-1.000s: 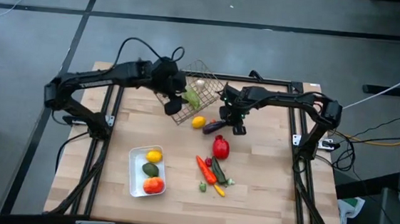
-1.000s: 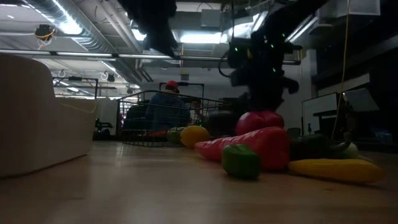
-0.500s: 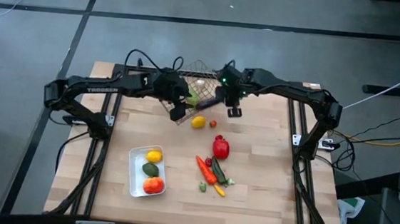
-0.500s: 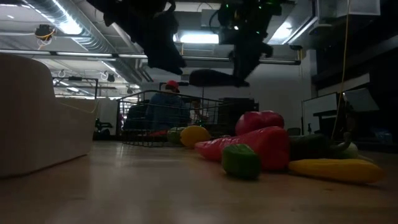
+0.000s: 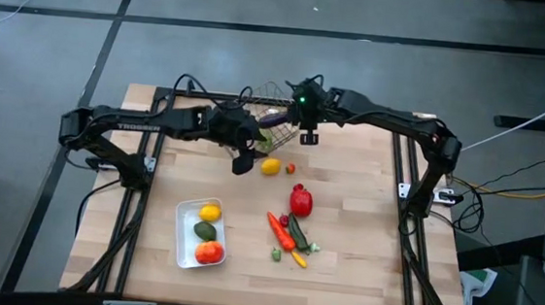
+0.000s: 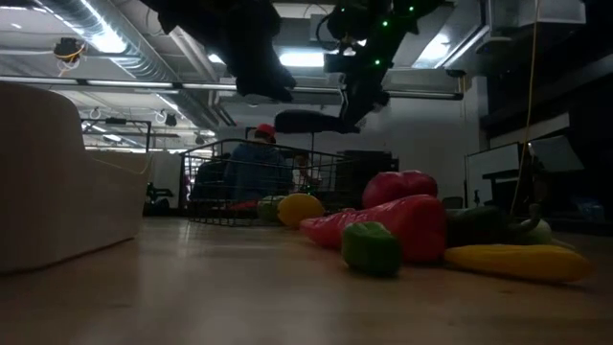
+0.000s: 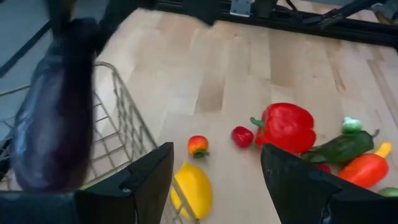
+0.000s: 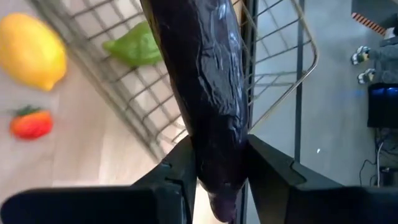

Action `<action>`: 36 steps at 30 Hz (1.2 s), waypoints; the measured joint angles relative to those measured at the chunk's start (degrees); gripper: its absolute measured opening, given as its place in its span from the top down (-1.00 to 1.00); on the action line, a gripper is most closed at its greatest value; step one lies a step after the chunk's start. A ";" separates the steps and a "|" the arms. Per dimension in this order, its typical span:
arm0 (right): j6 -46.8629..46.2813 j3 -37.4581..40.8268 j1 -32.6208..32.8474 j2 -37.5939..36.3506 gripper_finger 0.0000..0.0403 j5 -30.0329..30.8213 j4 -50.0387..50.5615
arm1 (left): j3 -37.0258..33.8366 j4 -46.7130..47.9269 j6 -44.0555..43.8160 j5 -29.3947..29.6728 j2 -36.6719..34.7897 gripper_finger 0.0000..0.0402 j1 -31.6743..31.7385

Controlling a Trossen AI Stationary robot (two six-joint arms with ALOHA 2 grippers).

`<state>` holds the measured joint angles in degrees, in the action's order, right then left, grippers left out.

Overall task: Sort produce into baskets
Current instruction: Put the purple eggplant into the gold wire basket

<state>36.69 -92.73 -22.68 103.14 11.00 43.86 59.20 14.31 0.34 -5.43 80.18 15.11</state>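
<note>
Wooden table (image 5: 361, 267): eggplant (image 8: 208, 93) clamped by right gripper (image 5: 305, 134) above wire basket (image 5: 257, 98); left gripper (image 5: 243, 160) open beside basket; white tray (image 5: 183, 248) holds three; eight-odd pieces unsorted.

right hand (image 5: 284, 123) lifted eggplant (image 5: 273, 120) off table, now above wire basket (image 5: 261, 101)

In the left wrist view the eggplant (image 7: 53, 106) is a motion-smeared purple mass, its top covered by the right gripper's fingers. The wire basket (image 5: 269, 102) lies largely hidden under both arms from above (contents there unreadable).
</note>
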 joint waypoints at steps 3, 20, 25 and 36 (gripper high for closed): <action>0.43 -0.02 -0.60 1.83 0.44 0.00 -2.47 | 0.00 -0.34 -1.08 -0.02 -0.02 -0.18 -0.85; 1.55 0.00 -1.01 8.58 0.44 -4.59 -20.13 | 0.00 -0.56 -2.07 0.08 -0.04 -0.18 -4.36; 1.45 0.00 -1.01 10.06 0.44 -6.07 -23.59 | 0.00 -2.10 -2.58 0.10 -0.05 -0.18 -4.63; 1.32 0.03 -0.96 12.77 0.44 -7.01 -24.37 | 0.00 -3.43 -2.98 0.10 -0.07 -0.18 -4.63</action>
<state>38.01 -92.70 -23.64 115.91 3.99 19.50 59.20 10.87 -2.64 -5.32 80.12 10.48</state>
